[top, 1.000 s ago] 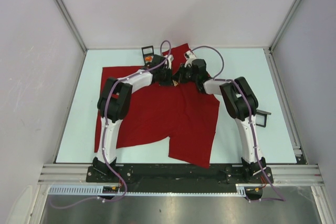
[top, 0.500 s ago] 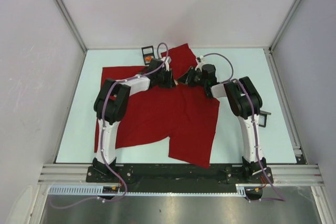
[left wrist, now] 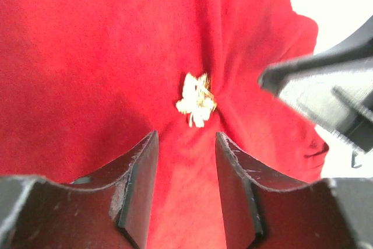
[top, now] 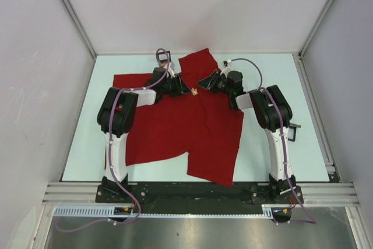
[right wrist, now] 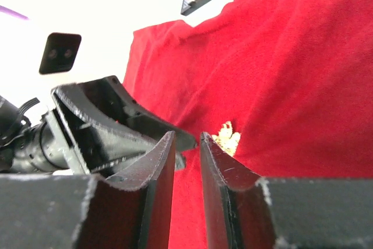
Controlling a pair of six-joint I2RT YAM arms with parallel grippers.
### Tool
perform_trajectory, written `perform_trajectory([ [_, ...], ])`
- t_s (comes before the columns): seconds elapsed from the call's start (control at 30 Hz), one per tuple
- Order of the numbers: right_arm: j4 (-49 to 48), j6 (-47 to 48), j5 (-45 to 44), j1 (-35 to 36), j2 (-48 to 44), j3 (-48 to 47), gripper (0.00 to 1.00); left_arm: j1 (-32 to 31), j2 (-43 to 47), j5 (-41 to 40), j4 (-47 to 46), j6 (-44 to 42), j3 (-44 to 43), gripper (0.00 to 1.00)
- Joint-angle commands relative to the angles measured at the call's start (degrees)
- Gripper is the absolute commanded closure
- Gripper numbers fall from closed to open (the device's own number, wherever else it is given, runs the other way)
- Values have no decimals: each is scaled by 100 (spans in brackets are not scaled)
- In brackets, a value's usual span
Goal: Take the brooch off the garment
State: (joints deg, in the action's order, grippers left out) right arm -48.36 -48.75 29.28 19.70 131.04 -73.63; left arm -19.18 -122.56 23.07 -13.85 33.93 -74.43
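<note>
The little gold brooch (top: 194, 91) sits on the red shirt (top: 175, 129), up near the shirt's far edge. The left gripper (left wrist: 185, 144) is just beside the brooch, its fingers apart and holding nothing. The right gripper (right wrist: 186, 138) is near the brooch's other side, fingers a little apart, holding nothing.

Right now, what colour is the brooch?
The brooch is pale gold against the red T-shirt; left wrist view shows it best.

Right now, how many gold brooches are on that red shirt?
1: the brooch sits on the shirt, between the left gripper and right gripper; more could be hidden underneath.
</note>
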Motion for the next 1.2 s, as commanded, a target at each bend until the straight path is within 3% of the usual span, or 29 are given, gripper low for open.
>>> perform_trajectory([
  [0.0,-324,-239,-264,86,210,-117,73,55,-180,303,-750,640,-159,51],
  [0.37,-244,-618,-344,95,527,-345,83,46,-523,347,-987,913,-414,58],
  [0.7,-183,-662,-432,78,545,-363,83,-16,-734,549,-1111,1186,-598,63],
  [1.0,-33,-627,-388,69,650,-530,84,-24,-707,646,-1314,1282,-511,81],
  [1.17,264,-381,-396,112,554,-548,84,-24,-708,681,-1270,1283,-537,85],
])
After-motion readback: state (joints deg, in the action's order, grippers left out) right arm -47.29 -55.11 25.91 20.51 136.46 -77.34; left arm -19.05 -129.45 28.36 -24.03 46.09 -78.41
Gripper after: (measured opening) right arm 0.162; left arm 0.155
